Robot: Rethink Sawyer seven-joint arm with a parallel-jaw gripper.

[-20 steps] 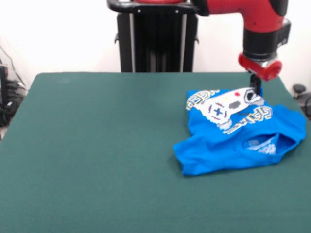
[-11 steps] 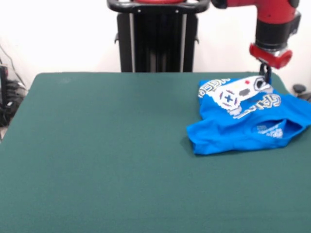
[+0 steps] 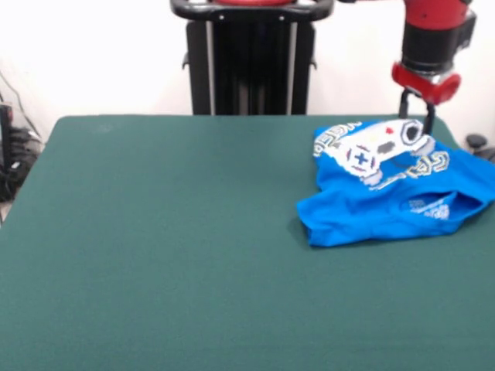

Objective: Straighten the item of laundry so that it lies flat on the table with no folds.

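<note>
The item of laundry [image 3: 387, 209] is a bright blue T-shirt with a white pixel graphic and block lettering. It lies crumpled and folded over itself at the right side of the table [image 3: 155, 232], with its right part running to the picture's edge. My gripper [image 3: 416, 116] hangs from the red arm just over the shirt's far edge, by the white graphic. Its fingers stand apart, open, and the cloth between them sits slightly raised.
The black pedestal [image 3: 251, 62] stands behind the table's far edge. Cables and dark equipment [image 3: 11, 154] sit off the table's left side. A small dark object [image 3: 476, 143] is beyond the right far corner.
The gripper dragged the shirt to the right, then opened and rose slightly. The shirt has stayed in place since the gripper opened.
</note>
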